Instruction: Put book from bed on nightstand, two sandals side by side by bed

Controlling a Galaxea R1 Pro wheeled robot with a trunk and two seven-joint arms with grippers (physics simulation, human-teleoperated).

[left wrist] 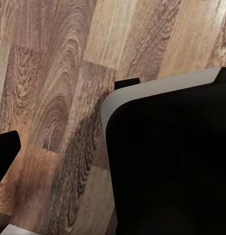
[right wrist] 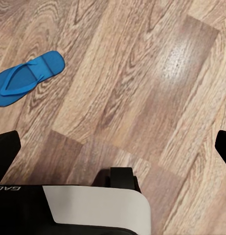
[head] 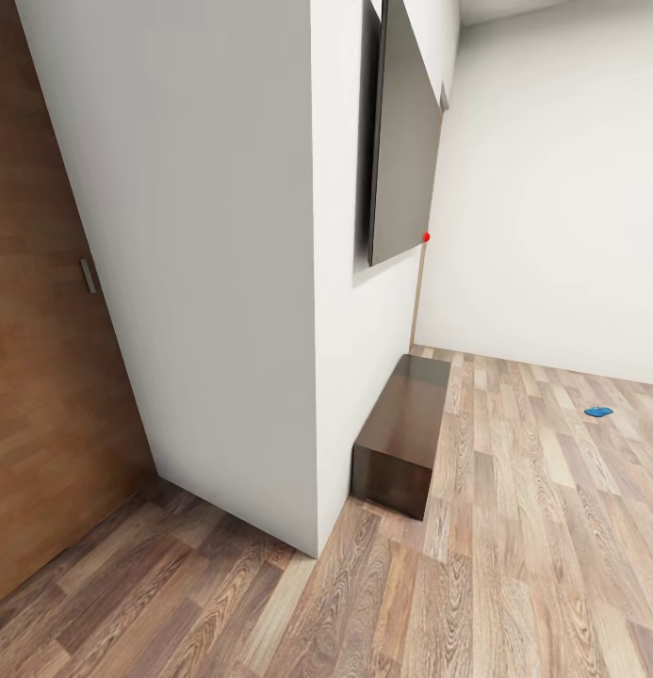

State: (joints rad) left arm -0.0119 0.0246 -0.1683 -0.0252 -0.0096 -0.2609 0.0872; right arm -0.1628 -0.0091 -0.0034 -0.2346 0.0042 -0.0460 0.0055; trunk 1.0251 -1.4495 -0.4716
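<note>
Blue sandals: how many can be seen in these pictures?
2, unless both views show the same one: a far sandal on the bedroom floor in the head view, another sandal on planks in the right wrist view.

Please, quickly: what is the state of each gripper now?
Left gripper: open, holding nothing.
Right gripper: open, holding nothing.

Right tool (right wrist: 113, 147) spread wide, dark fingertips (right wrist: 6, 152) apart, pointing floorward.

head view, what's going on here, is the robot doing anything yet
Nothing is being handled. The robot faces a white wall corner with a low dark-brown cabinet beside it on the wood-plank floor. One blue sandal lies far off; the right wrist view has a blue sandal flat on the planks. Bed and book aren't visible.
</note>
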